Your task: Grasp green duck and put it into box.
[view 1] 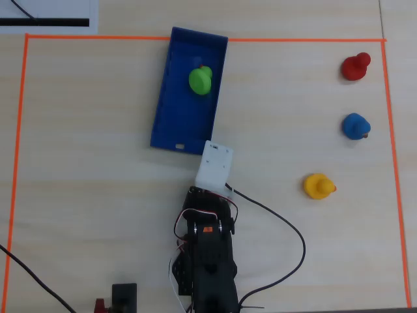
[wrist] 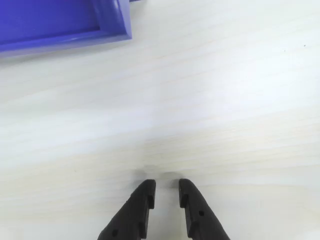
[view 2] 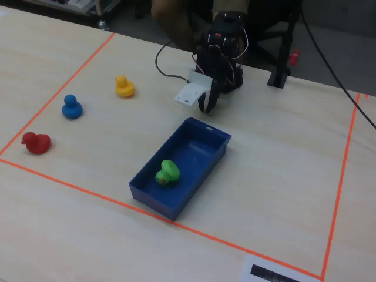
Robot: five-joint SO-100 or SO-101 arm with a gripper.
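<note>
The green duck (view 1: 201, 79) lies inside the blue box (view 1: 163, 111), near its far end; it also shows in the fixed view (view 2: 167, 173), in the box (view 2: 150, 202). My gripper (wrist: 166, 186) hovers low over bare table just outside the box's near end, whose corner (wrist: 112, 20) shows at the top left of the wrist view. The jaws stand almost together with a narrow gap and hold nothing. In the overhead view the white wrist camera housing (view 1: 215, 163) hides the gripper. In the fixed view the gripper (view 2: 207, 106) points down beside the box.
A red duck (view 1: 356, 66), a blue duck (view 1: 356, 126) and a yellow duck (view 1: 318, 186) stand apart on the right of the overhead view. Orange tape (view 1: 391, 130) frames the work area. The arm's base and cables (view 1: 208, 261) sit at the bottom.
</note>
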